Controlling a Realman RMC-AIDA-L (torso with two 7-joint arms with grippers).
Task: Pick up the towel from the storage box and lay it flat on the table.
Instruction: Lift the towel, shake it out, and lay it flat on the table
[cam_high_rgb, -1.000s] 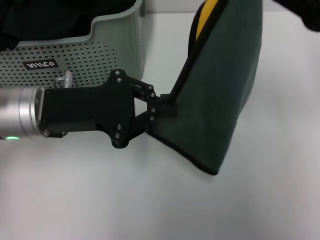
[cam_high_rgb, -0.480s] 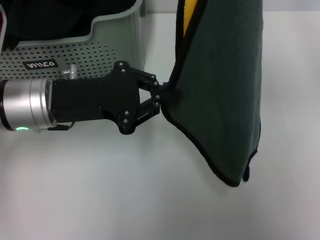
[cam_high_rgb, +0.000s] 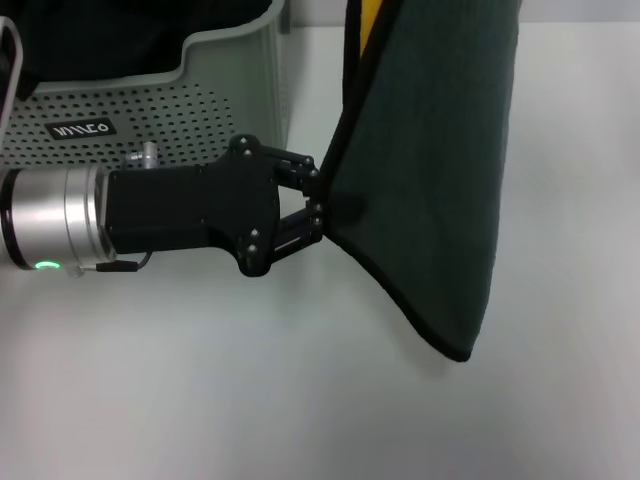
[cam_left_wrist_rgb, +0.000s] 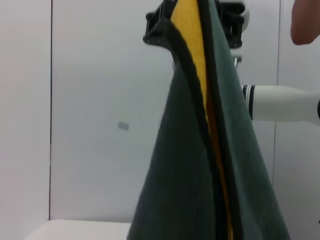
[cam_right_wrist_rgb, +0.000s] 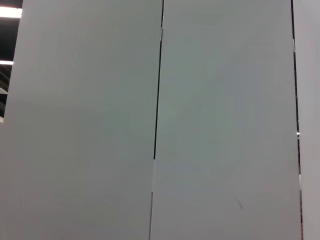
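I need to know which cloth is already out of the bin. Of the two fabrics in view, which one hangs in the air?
The dark green towel with black binding, pinched at its edge by the left gripper. The plain black fabric lies inside the storage box.

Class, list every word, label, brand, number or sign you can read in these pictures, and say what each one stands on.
Small black label on the front wall of the storage box: white lettering, a short brand-like word, too stylised and small to read with certainty.
Towel, left gripper, table: no text visible.
Left wrist and right wrist views: no readable text.
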